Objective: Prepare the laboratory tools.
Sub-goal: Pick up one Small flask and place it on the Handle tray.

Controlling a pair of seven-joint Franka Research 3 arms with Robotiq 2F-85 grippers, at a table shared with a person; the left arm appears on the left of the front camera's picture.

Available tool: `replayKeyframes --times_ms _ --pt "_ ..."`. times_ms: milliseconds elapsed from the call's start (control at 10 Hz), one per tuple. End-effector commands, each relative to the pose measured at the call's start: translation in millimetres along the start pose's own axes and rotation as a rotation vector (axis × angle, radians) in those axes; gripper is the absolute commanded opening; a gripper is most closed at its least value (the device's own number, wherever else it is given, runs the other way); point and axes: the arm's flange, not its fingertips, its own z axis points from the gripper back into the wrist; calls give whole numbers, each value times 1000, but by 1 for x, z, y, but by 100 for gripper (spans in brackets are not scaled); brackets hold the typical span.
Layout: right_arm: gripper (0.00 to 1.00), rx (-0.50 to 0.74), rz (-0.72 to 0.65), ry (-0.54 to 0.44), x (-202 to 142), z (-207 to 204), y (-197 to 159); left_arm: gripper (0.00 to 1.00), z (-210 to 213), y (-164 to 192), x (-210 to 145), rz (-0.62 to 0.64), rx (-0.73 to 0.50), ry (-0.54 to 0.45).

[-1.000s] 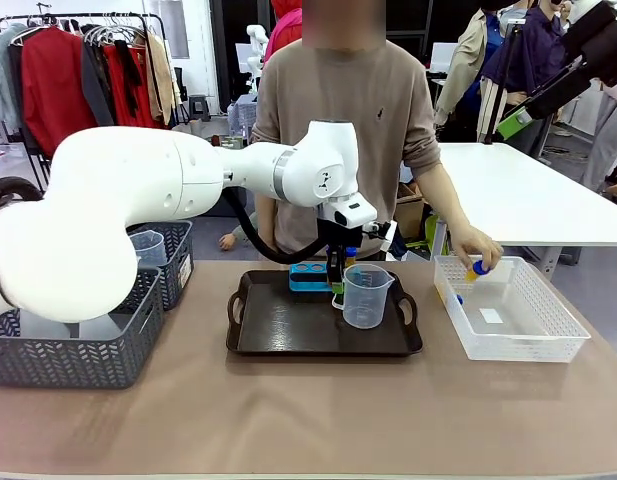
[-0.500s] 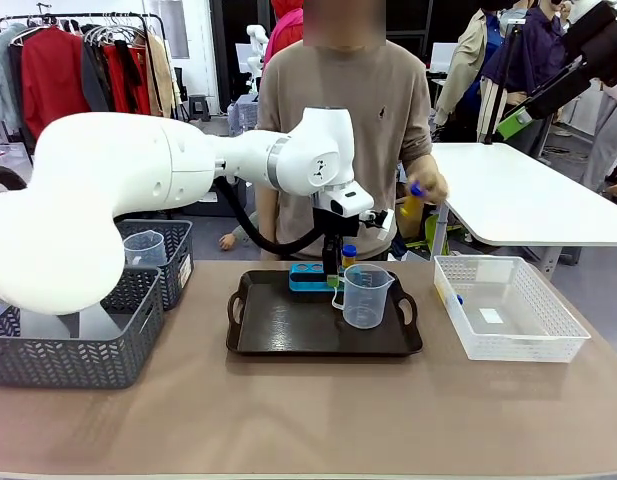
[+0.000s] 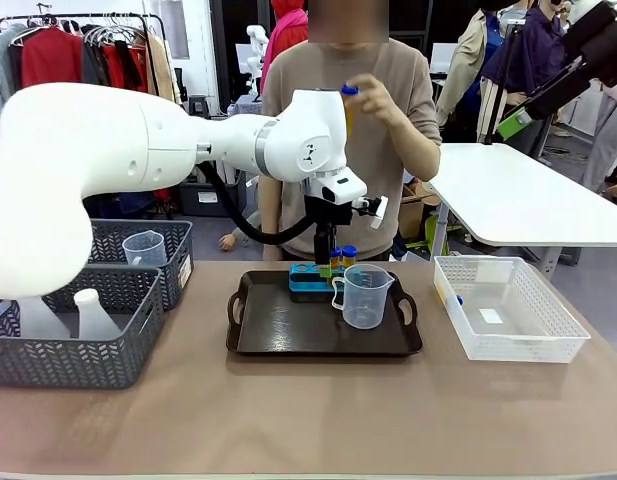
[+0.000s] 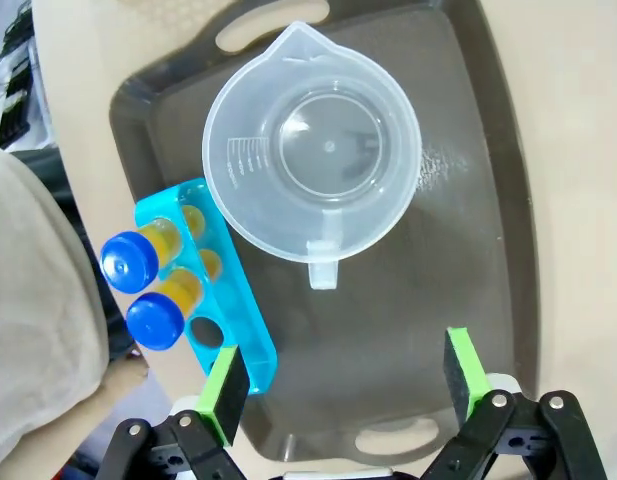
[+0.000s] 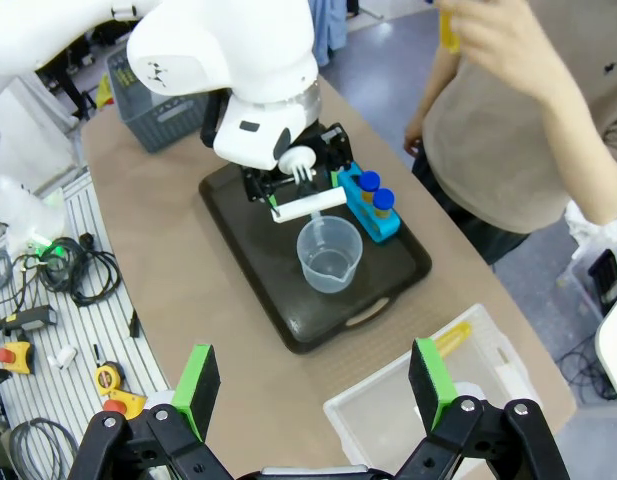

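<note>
My left pincer hung with jaws apart above the tray, where the beaker and the rack with two tubes stood; two more tubes, one in a person's hand and one in a white basket, and two flasks, in a grey basket, awaited placing.

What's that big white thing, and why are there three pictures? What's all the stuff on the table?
The big white thing is the robot's left arm; it has two arms, each ending in a pinching tool with green pads. One picture looks across the table at a person; the other two come from cameras on the wrists. The left tool is open and empty above a dark tray. On the tray stand a clear beaker and a blue rack holding two yellow, blue-capped tubes. The right tool is open too, high over the table. The person's hand holds up another tube. Grey baskets sit on one side, a white basket on the other.
</note>
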Motion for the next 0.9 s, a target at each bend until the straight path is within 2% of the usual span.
replayKeyframes --times_ms 0,200,400,600,800 --pt "100 5 4 -6 1 1 0 100 20 -20 -18 -9 -12 -54" --pt "100 5 4 -6 1 1 0 100 56 -32 -31 49 30 -56" --pt "100 5 4 -6 1 1 0 100 96 -44 -43 146 56 -10" --pt "100 5 4 -6 1 1 0 100 148 -61 -73 233 47 -54" --pt "100 5 4 -6 1 1 0 100 174 -72 -99 337 102 -90"
